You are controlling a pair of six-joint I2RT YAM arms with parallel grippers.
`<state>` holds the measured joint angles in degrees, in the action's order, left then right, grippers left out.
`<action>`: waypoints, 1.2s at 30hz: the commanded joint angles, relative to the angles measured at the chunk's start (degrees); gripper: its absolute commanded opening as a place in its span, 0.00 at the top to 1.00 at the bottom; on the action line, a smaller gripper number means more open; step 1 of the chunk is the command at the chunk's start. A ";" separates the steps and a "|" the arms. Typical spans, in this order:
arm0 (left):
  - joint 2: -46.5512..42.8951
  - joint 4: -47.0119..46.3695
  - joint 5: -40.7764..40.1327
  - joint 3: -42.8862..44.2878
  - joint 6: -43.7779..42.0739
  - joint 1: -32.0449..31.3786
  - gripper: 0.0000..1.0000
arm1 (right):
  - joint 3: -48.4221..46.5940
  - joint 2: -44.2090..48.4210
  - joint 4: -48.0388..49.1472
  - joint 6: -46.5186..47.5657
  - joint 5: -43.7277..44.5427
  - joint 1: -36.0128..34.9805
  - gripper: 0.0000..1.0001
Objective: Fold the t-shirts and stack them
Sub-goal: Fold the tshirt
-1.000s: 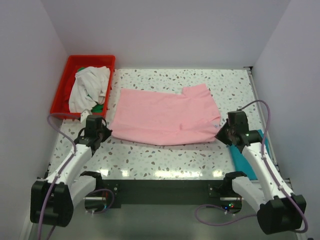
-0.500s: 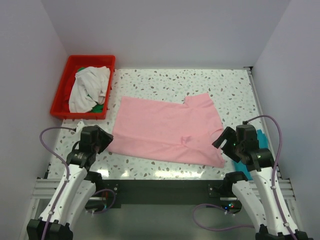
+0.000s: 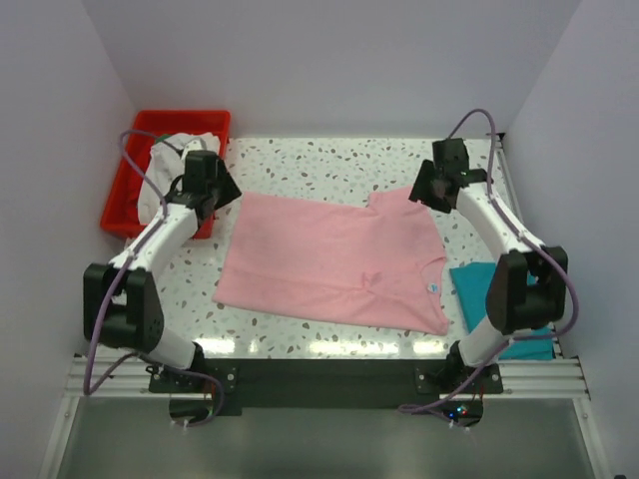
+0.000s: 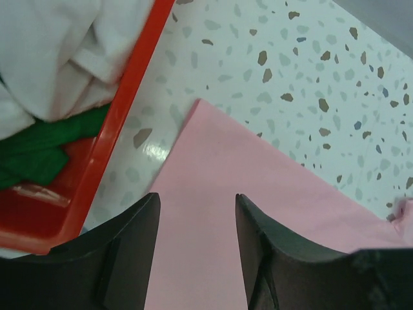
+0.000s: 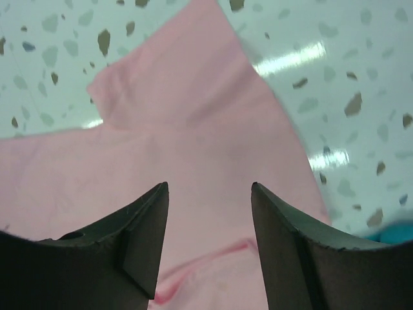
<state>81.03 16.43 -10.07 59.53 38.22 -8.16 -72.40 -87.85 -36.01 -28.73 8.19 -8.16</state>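
place: robot lab test cell | evidence: plain white enclosure walls [image 3: 329,60]; speckled tabletop [image 3: 329,160]; aluminium frame rail [image 3: 559,374]

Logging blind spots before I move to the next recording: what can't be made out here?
Teal t-shirt: in the top view the right arm covers part of it, and the right wrist view cuts it off.
Green t-shirt: in the left wrist view it is mostly buried under the off-white t-shirt in the red crate.
Neck label on the pink t-shirt: in the top view it is too small to read.
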 commanded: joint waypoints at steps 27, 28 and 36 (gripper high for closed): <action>42.01 -2.80 -2.59 29.50 -12.46 -1.86 0.59 | -28.50 -40.55 7.71 14.14 9.04 1.04 0.47; 42.19 -2.80 -2.68 29.51 -12.46 -1.86 0.61 | -28.58 -40.90 7.80 14.40 8.95 1.04 0.47; 43.68 -2.89 -2.15 30.21 -12.38 -1.86 0.74 | -32.27 -44.24 6.57 13.62 6.24 0.96 0.49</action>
<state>123.42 15.11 -11.79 87.66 26.76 -9.98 -102.19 -129.75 -29.58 -15.35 15.35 -7.44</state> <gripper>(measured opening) 0.282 0.519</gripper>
